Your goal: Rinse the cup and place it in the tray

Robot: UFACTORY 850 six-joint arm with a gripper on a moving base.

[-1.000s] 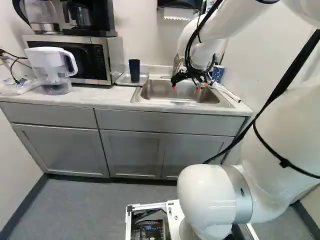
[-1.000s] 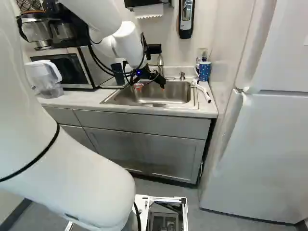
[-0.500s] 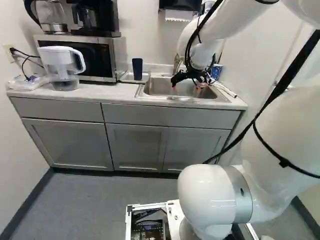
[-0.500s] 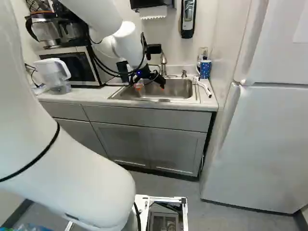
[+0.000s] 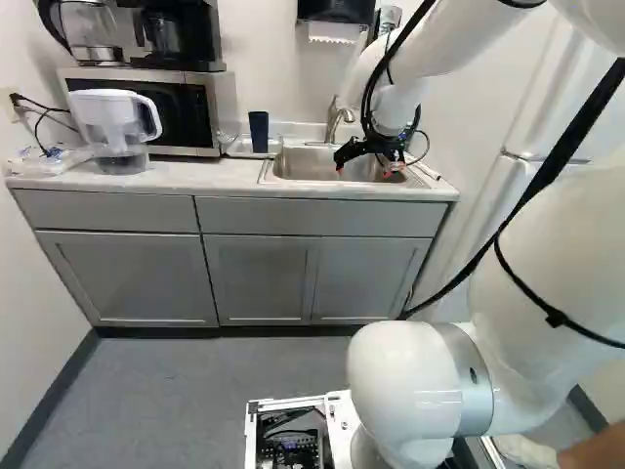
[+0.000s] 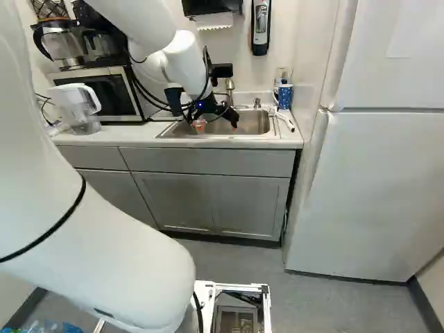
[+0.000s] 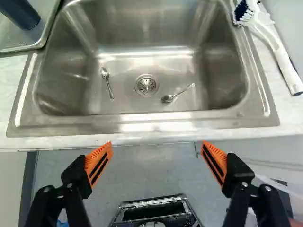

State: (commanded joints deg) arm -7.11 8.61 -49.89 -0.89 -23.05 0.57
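Backing away from the counter, the base has carried the empty, spread-fingered gripper (image 7: pixel 156 163) off the sink (image 7: pixel 142 118), while the cup (image 5: pixel 259 131) stands in the tray (image 5: pixel 237 150) beside it, so steady reversing suits.

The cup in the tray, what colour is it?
Dark blue cup; clearest in the left base view.
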